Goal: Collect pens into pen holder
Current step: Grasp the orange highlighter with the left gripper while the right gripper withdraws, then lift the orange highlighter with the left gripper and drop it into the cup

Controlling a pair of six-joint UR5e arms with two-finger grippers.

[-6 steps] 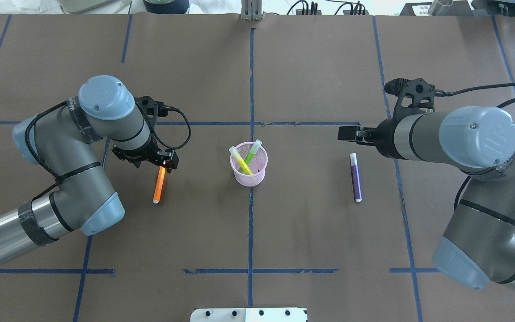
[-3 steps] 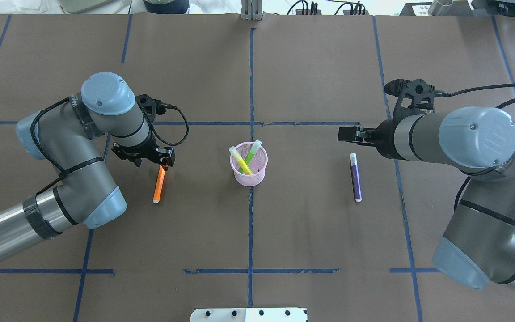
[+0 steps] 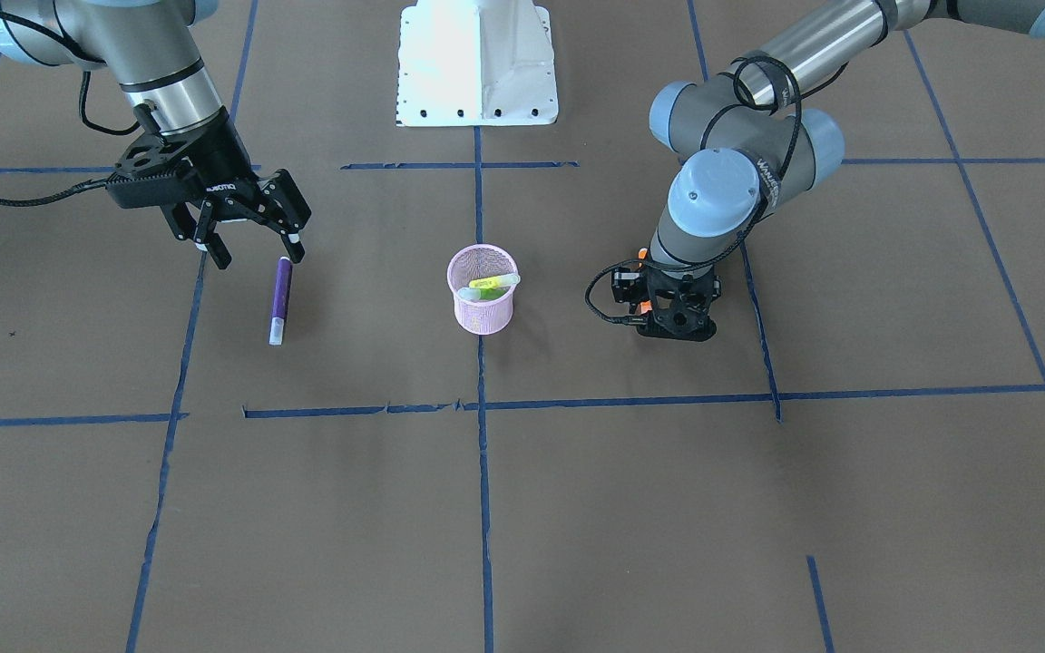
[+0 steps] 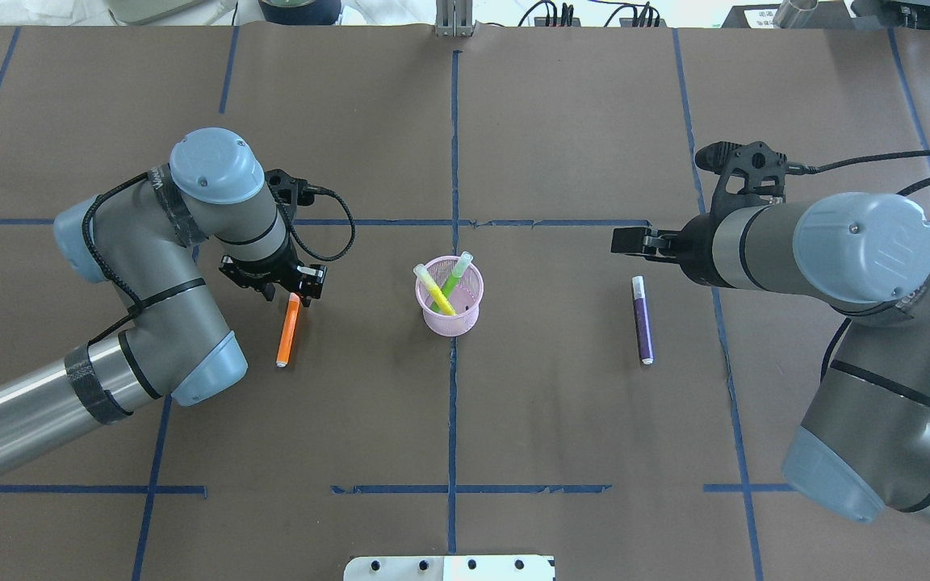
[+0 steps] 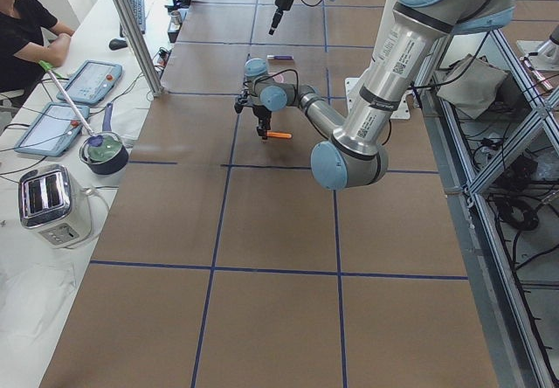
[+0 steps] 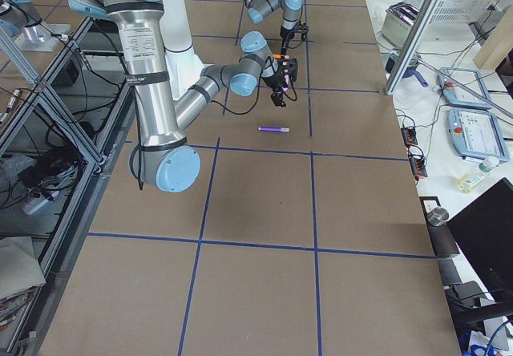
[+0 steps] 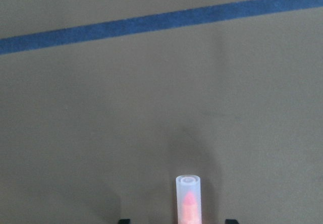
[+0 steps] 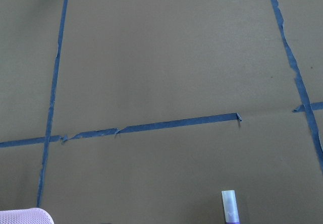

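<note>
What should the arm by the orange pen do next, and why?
Probably the left gripper should shut its jaws on the orange pen. The left wrist view shows the pen's cap end between the open jaws, untouched. The pen lies flat on the table, not yet in the pink pen holder.

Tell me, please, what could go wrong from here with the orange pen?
The left pincer straddles the orange pen only at its cap end, so the pen may swing or slip when lifted. The pen holder already has two pens leaning crosswise inside; the orange one may strike them or tip the holder.
</note>
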